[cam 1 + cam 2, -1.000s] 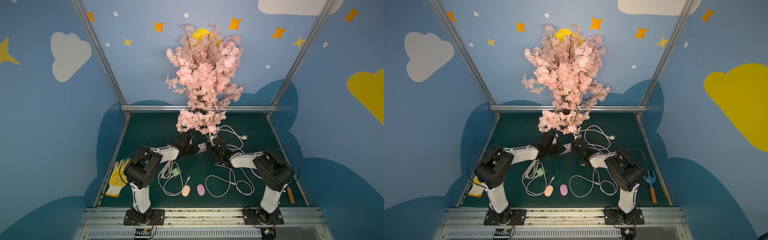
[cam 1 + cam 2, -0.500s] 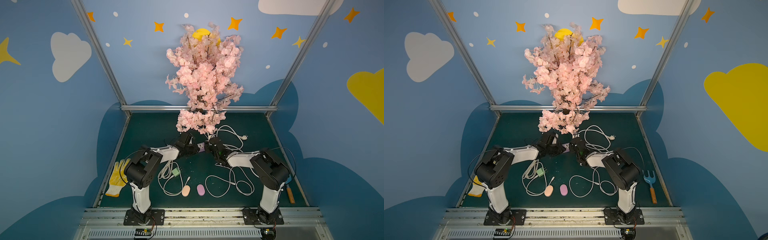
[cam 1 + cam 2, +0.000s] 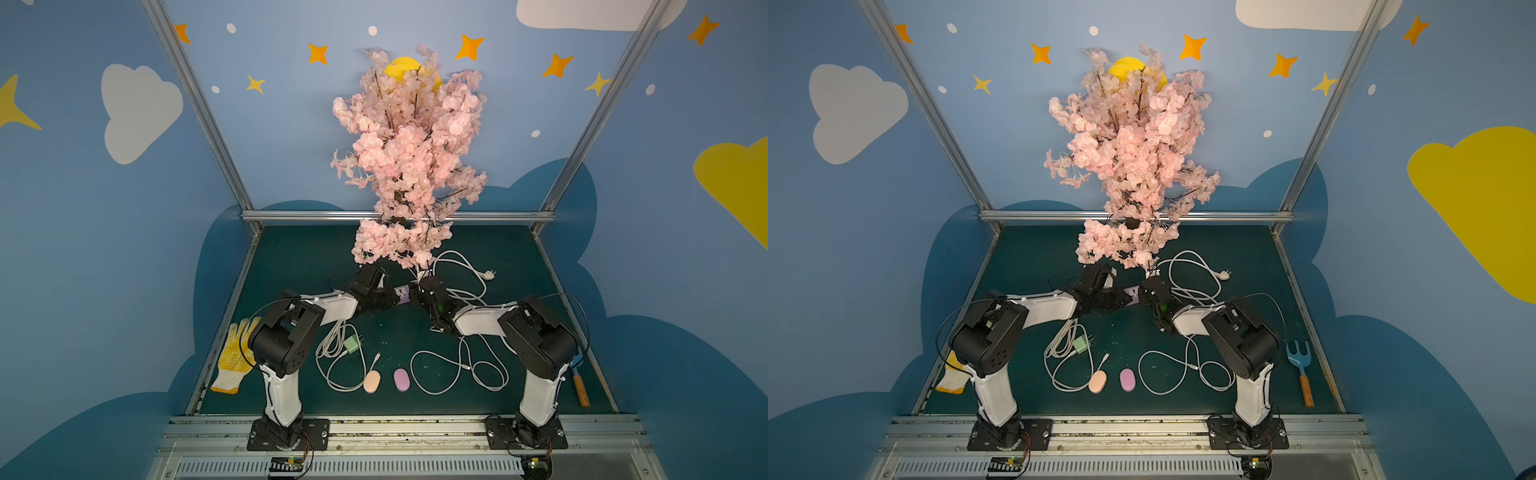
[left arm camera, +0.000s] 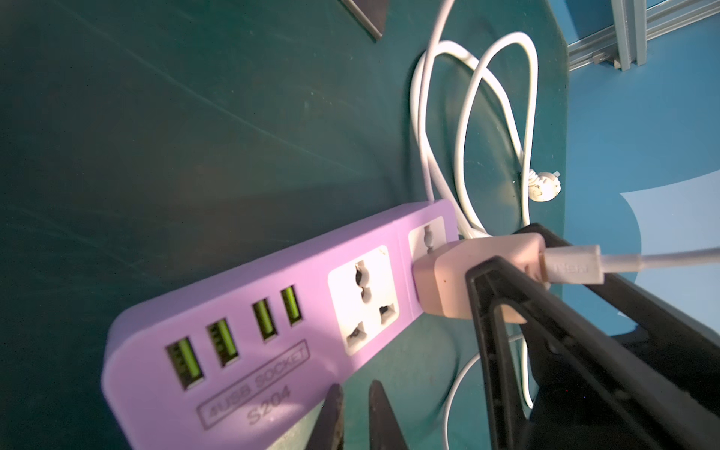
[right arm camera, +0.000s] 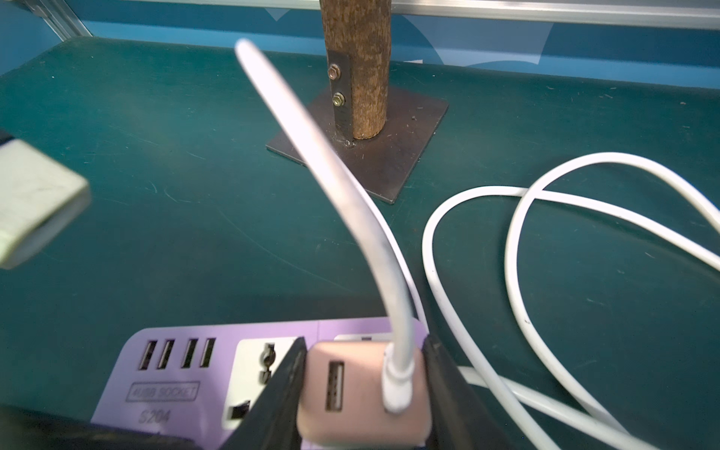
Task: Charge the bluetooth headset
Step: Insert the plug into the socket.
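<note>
Right gripper [image 5: 362, 389] clamped on pink square charging adapter [image 4: 448, 280]. Adapter sits at end outlet of lilac plastic power strip [image 4: 249, 311]. Thin white USB cable [image 5: 350, 195] plugged into adapter. Left gripper [image 4: 356, 413]: fingers narrow, nothing between, tips at strip's USB end. Peach oval headset case [image 3: 371, 381] and lilac oval case [image 3: 401, 379] lie side by side on green mat [image 3: 299, 266], near front edge, well apart from strip.

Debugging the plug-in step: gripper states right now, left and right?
Left gripper: nearly shut, nothing between its tips, by the purple power strip.
Right gripper: shut on the pink adapter at the strip's end socket.
</note>
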